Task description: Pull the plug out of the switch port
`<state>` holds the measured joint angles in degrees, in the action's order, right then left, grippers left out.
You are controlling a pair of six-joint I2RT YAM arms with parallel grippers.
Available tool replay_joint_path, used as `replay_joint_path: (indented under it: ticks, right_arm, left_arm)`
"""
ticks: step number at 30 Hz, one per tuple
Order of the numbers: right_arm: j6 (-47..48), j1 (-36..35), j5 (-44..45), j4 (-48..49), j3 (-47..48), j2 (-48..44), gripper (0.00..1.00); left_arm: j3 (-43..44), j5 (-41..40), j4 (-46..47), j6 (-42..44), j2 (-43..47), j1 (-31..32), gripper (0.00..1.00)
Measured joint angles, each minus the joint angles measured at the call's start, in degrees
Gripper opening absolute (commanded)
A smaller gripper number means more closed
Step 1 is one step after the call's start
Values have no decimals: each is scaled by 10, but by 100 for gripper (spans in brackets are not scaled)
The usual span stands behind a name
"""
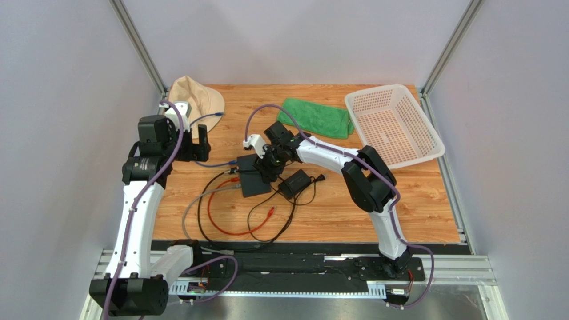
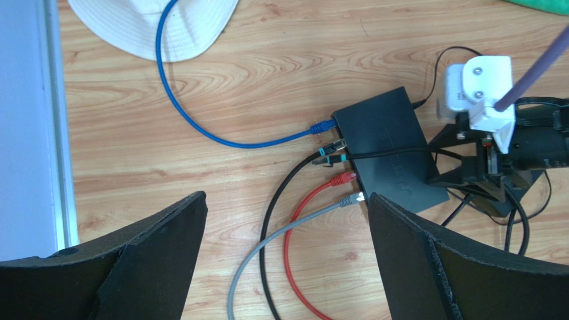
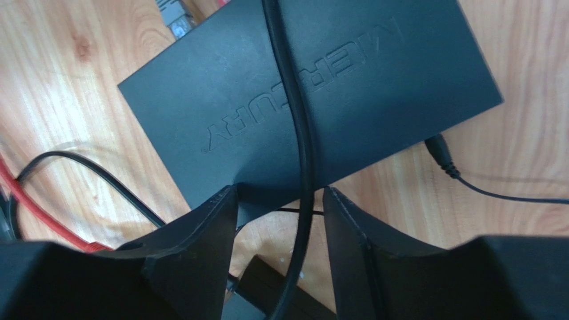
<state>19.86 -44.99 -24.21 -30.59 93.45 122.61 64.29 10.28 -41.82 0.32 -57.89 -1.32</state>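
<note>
The flat black switch [image 1: 252, 176] lies mid-table. In the left wrist view, the switch [image 2: 391, 157] has a blue plug [image 2: 325, 125], a black plug [image 2: 332, 151], a red plug [image 2: 342, 178] and a grey plug [image 2: 347, 200] at its port side. My left gripper [image 2: 287, 267] is open and empty, high above the wood left of the switch, also seen from above [image 1: 194, 148]. My right gripper [image 3: 280, 207] is open, low over the switch's right edge, straddling a black cable [image 3: 300, 133] that runs across the switch top. A round power plug [image 3: 437, 150] sits at the switch's side.
A black power adapter brick [image 1: 295, 183] lies right of the switch, with cable loops in front. A tan hat [image 1: 195, 97] lies at the back left, a green cloth [image 1: 315, 117] at the back middle, and a white basket [image 1: 394, 125] at the back right.
</note>
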Motion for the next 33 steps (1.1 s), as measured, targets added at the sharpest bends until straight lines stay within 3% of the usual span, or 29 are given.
replay_joint_path:
  ticks: [2,9,18,25,27,28,29,32,33]
  right_arm:
    - [4,-5,17,3,3,0,46]
    - [15,-10,59,34,-17,-16,0]
    - [-11,7,112,35,-95,-119,0]
    - [-57,127,199,49,-186,-271,0]
    - [-70,169,222,57,-205,-282,5]
    - [-76,188,229,59,-215,-283,13]
    - [-79,198,235,57,-222,-281,32]
    - [-88,210,222,43,-233,-271,52]
    - [-89,205,216,43,-231,-267,54]
  left_arm:
    - [-4,2,1,0,15,0,97]
    - [-22,23,-4,-7,9,0,96]
    - [-24,49,5,-11,-8,0,93]
    - [-24,91,21,-56,-74,0,90]
    - [-24,104,26,-71,-99,0,90]
    - [-24,110,29,-78,-111,0,90]
    - [-24,115,31,-83,-126,0,90]
    - [-21,123,37,-97,-174,0,89]
    - [-18,126,36,-101,-193,0,88]
